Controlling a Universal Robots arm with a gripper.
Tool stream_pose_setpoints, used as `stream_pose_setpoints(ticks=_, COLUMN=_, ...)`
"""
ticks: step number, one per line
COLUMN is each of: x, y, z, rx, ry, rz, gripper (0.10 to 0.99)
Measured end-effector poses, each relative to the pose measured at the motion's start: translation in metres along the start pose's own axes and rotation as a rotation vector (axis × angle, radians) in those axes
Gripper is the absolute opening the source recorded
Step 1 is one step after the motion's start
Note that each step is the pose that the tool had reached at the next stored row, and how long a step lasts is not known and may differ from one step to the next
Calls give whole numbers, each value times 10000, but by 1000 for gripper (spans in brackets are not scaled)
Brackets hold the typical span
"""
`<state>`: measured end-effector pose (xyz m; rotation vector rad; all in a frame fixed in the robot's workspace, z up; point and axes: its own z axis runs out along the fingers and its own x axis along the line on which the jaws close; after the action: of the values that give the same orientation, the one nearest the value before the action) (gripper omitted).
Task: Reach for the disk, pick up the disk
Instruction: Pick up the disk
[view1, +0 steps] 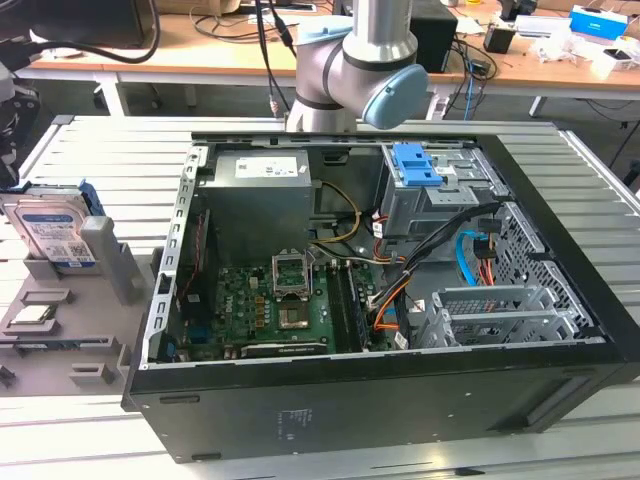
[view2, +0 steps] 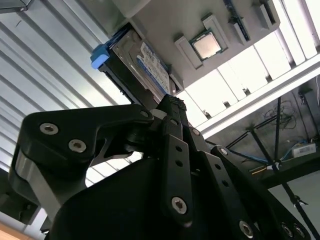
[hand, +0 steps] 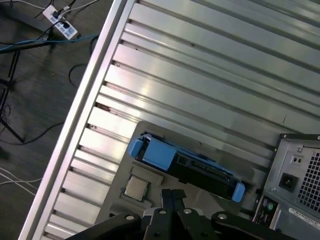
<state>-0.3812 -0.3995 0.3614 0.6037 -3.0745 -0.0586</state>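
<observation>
The disk (view1: 52, 232) stands on edge in a grey holder (view1: 100, 262) at the exterior view's left, beside the open computer case. It is silver-grey with a white and blue label and a bright blue bracket. In the first wrist view the disk (hand: 185, 162) is seen from above, with my gripper (hand: 173, 194) hanging well above it, close to the holder but apart from it. In the second wrist view the gripper (view2: 171, 102) points toward the disk (view2: 145, 62). The fingers are shut together with nothing between them.
A small square chip (hand: 136, 187) lies in the same holder next to the disk. The open computer case (view1: 380, 270) holds a blue latch (view1: 415, 165) at its back. The slatted metal table (hand: 200, 70) ends at an edge, with floor and cables (hand: 30, 45) beyond.
</observation>
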Motion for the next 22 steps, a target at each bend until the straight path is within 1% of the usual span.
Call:
stream_pose_setpoints(ticks=6, x=0, y=0, z=0, rx=1, ry=30, rz=-824, gripper=106)
stream_pose_setpoints(ticks=14, x=0, y=0, z=0, rx=1, ry=68, rz=-1772, gripper=106)
stream_pose_setpoints(ticks=16, x=0, y=0, z=0, rx=1, ry=83, rz=-2195, gripper=106)
stream_pose_setpoints(ticks=18, x=0, y=0, z=0, rx=1, ry=91, rz=-2400, gripper=106)
stream_pose_setpoints(ticks=22, x=0, y=0, z=0, rx=1, ry=119, rz=-3134, gripper=106)
